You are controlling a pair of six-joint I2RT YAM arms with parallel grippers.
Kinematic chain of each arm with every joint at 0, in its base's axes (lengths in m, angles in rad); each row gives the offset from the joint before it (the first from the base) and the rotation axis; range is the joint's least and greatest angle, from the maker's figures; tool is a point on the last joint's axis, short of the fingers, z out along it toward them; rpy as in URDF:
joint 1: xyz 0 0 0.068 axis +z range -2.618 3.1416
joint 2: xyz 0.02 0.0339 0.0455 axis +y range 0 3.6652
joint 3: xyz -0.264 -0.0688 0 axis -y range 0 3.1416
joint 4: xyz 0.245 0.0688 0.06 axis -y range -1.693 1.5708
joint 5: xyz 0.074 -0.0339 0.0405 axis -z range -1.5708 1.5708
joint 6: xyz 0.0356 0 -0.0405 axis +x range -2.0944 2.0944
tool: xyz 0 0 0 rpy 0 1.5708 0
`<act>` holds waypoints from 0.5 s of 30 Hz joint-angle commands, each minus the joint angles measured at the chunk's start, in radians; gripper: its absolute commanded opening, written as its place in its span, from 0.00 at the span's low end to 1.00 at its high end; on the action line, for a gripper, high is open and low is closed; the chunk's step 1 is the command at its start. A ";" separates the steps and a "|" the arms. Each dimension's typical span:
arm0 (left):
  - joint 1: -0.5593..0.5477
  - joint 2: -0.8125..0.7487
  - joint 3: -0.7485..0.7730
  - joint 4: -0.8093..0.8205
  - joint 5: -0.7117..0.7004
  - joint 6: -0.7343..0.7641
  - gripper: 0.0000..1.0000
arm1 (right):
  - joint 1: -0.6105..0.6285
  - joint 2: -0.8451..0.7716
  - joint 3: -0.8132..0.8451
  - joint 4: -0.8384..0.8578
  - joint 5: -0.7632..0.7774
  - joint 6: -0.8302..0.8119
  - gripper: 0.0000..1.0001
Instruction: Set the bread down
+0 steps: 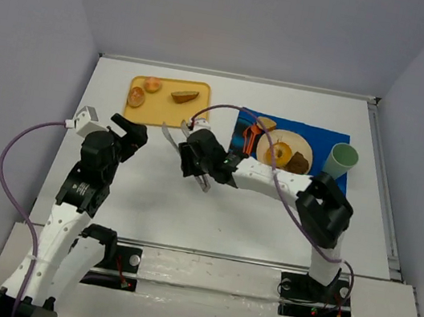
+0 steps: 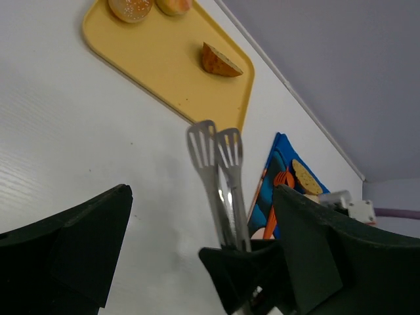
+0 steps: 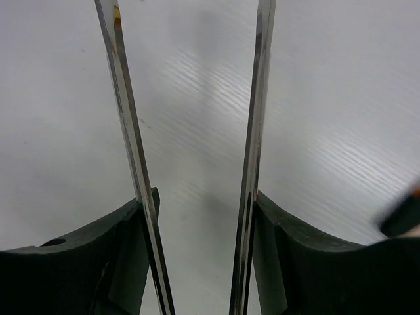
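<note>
Saw matte black fingers (image 3: 295, 262) of right gripper (image 3: 207, 197) nearest the lens, pinching thin shiny metal tongs (image 3: 252, 131) by both flat arms; tong tips cut off at frame top. Found left gripper (image 2: 202, 197) spread wide, empty, above smooth white table (image 2: 79, 144); finger bases cropped. Spotted the bread (image 1: 267, 124), small oval chunk, reddish-brown crust, tan face, at far-left rim of round tan plate (image 1: 294, 142) on blue mat (image 1: 325, 137); couldn't tell whether touching plate or mat. Noted slotted tong tips empty, between flat yellow tray (image 1: 162, 114) and mat. Lost plate's near edge behind right arm (image 1: 265, 180).
</note>
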 commanded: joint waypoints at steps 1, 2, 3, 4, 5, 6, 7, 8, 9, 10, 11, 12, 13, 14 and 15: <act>-0.002 -0.040 -0.016 -0.008 -0.031 -0.033 0.99 | 0.066 0.216 0.276 0.057 -0.017 0.051 0.64; 0.000 -0.047 -0.018 -0.013 -0.032 -0.035 0.99 | 0.080 0.252 0.312 0.047 -0.017 0.053 0.66; 0.000 -0.056 -0.019 -0.019 -0.034 -0.035 0.99 | 0.080 0.283 0.344 0.034 -0.017 0.059 0.69; 0.000 -0.060 -0.019 -0.025 -0.037 -0.036 0.99 | 0.090 0.332 0.397 0.024 -0.021 0.059 0.70; 0.000 -0.063 -0.019 -0.028 -0.040 -0.035 0.99 | 0.100 0.350 0.398 0.023 -0.026 0.059 0.70; 0.000 -0.070 -0.019 -0.030 -0.042 -0.036 0.99 | 0.100 0.363 0.428 0.021 -0.032 0.061 0.72; 0.000 -0.071 -0.023 -0.031 -0.045 -0.035 0.99 | 0.100 0.372 0.439 0.021 -0.040 0.061 0.75; 0.000 -0.073 -0.023 -0.031 -0.045 -0.036 0.99 | 0.109 0.381 0.447 0.021 -0.044 0.058 0.77; 0.000 -0.074 -0.024 -0.031 -0.045 -0.036 0.99 | 0.109 0.381 0.448 0.023 -0.044 0.059 0.83; 0.000 -0.074 -0.024 -0.033 -0.046 -0.036 0.99 | 0.109 0.377 0.447 0.023 -0.043 0.054 0.87; 0.000 -0.073 -0.023 -0.034 -0.048 -0.033 0.99 | 0.109 0.371 0.441 0.021 -0.037 0.051 0.91; 0.000 -0.071 -0.021 -0.034 -0.048 -0.033 0.99 | 0.109 0.349 0.433 0.021 -0.023 0.048 0.93; 0.000 -0.070 -0.021 -0.034 -0.048 -0.033 0.99 | 0.109 0.334 0.413 0.023 0.001 0.042 1.00; 0.000 -0.070 -0.021 -0.034 -0.048 -0.033 0.99 | 0.109 0.317 0.402 0.021 0.014 0.042 1.00; 0.000 -0.067 -0.021 -0.033 -0.048 -0.033 0.99 | 0.109 0.299 0.390 0.024 0.028 0.038 1.00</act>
